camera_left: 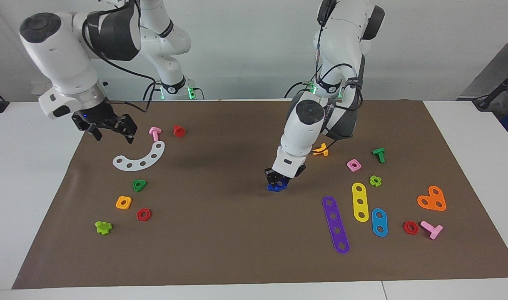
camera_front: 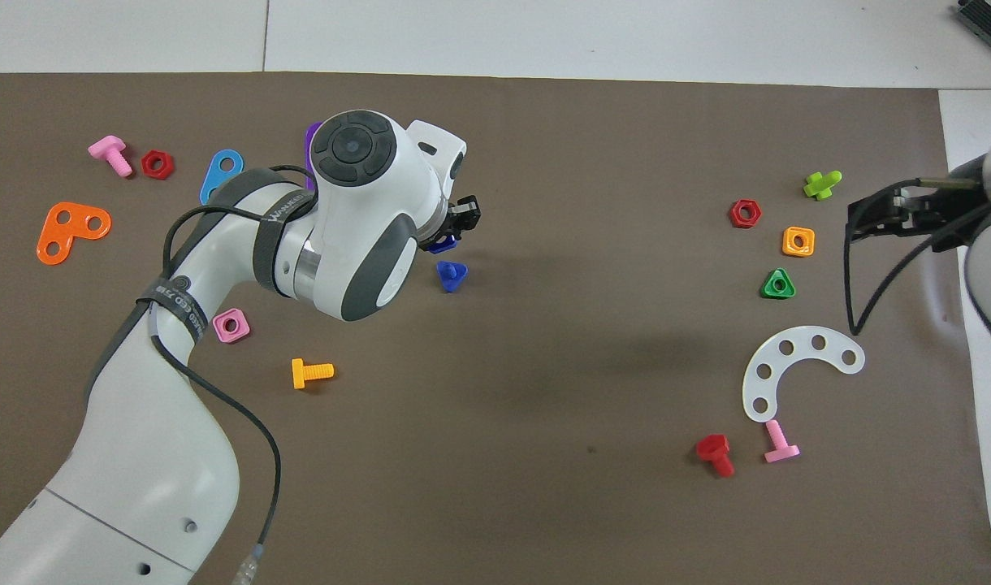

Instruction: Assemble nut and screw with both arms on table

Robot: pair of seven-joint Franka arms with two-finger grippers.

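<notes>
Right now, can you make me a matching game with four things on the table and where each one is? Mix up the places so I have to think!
Things
1. blue nut
2. pink bolt
3. red hex nut
4. right gripper

Places or states
A. beside the orange square nut
B. held in the shut left gripper, over the blue screw
C. open and empty, up over the right arm's end of the mat
D. beside the small red bolt, close to the white curved strip

Pairs: 1-B, 2-D, 3-A, 4-C
</notes>
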